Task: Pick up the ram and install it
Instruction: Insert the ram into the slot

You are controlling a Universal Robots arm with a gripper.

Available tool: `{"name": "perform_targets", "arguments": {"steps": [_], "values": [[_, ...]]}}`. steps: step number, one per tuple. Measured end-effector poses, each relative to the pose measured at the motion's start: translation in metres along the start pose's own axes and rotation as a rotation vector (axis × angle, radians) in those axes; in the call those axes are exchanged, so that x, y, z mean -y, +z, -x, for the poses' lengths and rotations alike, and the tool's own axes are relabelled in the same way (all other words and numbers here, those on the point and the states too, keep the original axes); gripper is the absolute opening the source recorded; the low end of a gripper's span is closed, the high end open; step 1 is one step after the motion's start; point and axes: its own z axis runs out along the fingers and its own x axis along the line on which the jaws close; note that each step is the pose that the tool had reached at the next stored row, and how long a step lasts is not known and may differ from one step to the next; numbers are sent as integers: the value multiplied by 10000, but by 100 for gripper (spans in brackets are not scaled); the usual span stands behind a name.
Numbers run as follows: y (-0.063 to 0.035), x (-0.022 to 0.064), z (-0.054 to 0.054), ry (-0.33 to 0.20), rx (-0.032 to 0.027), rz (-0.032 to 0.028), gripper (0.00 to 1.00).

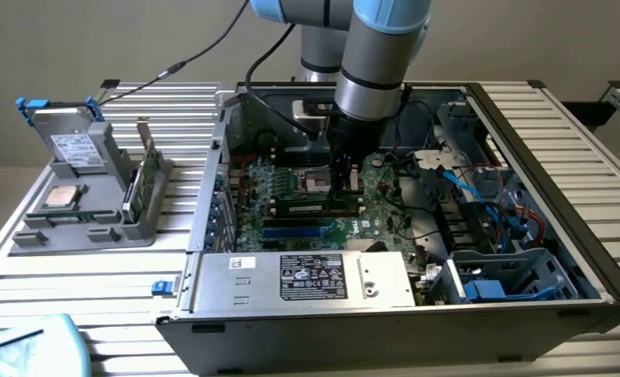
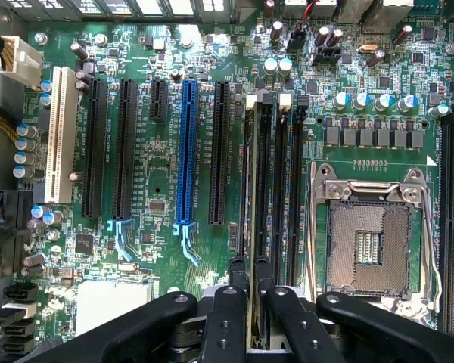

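The gripper (image 2: 252, 302) is clenched on the ram (image 2: 251, 189), its black fingers (image 2: 231, 318) pinching the thin green stick. The stick stands on edge along a memory slot, just beside the open processor socket (image 2: 367, 242), on the motherboard (image 1: 278, 184) inside the computer case (image 1: 394, 338).

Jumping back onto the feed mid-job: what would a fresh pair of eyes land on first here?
The arm reaches down into the open computer case, its claw closed on a RAM stick standing on edge along a memory slot beside the empty processor socket. Outside the case, at the exterior view's left, a grey holder carries a drive with blue clips and a silver processor chip.
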Motion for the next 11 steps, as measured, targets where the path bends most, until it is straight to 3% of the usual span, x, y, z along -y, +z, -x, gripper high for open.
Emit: {"name": "perform_targets", "arguments": {"steps": [11], "values": [[1, 2, 0, 5, -49, 5, 13]]}}
